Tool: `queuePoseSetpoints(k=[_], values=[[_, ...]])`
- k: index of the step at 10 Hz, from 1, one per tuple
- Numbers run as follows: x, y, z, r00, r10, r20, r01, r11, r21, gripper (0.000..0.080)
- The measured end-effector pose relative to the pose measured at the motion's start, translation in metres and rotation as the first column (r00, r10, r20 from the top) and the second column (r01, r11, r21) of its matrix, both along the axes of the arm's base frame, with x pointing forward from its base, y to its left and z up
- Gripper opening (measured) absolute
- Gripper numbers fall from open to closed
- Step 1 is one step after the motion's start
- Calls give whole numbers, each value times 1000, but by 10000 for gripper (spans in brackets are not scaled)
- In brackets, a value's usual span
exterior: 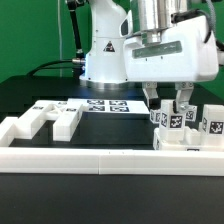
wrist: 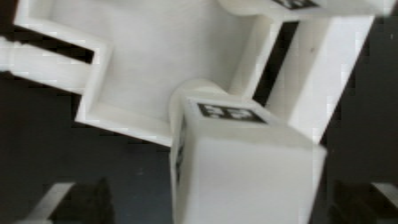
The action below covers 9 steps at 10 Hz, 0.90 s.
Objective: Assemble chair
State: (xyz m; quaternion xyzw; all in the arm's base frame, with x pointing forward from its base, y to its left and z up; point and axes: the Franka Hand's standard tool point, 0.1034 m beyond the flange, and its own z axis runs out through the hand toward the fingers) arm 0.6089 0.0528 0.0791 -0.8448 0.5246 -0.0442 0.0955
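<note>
My gripper (exterior: pixel 171 114) hangs low at the exterior view's right, open, with its fingers on either side of an upright white chair block (exterior: pixel 171 124) that bears tag markers. In the wrist view this block (wrist: pixel 249 160) with a tag on its side stands between the two dark fingers (wrist: pixel 75 200), and a gap shows beside it. Behind it lies a larger stepped white chair piece (wrist: pixel 151 70). More tagged chair blocks (exterior: pixel 210 126) stand right of the gripper. A notched white chair part (exterior: pixel 45 122) lies at the left.
A low white border wall (exterior: pixel 100 160) runs along the front of the black table. The marker board (exterior: pixel 105 107) lies flat in the middle before the robot's white base (exterior: pixel 105 50).
</note>
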Motion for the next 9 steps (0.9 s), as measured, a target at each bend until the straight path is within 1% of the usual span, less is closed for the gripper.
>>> queuePoseSetpoints(k=[1,2,4,6,8,9], values=[[-1,3,0,995,94,9,-94,995,-16,637],[-1,3,0,988,153,15,-153,988,-27,646],[0,4,1,943,332,29,-330,942,-64,646],[0,2,1,873,487,34,-481,871,-102,649],[2,8,2,811,585,25,-577,805,-138,649],[3,8,3,735,678,14,-667,726,-170,649]])
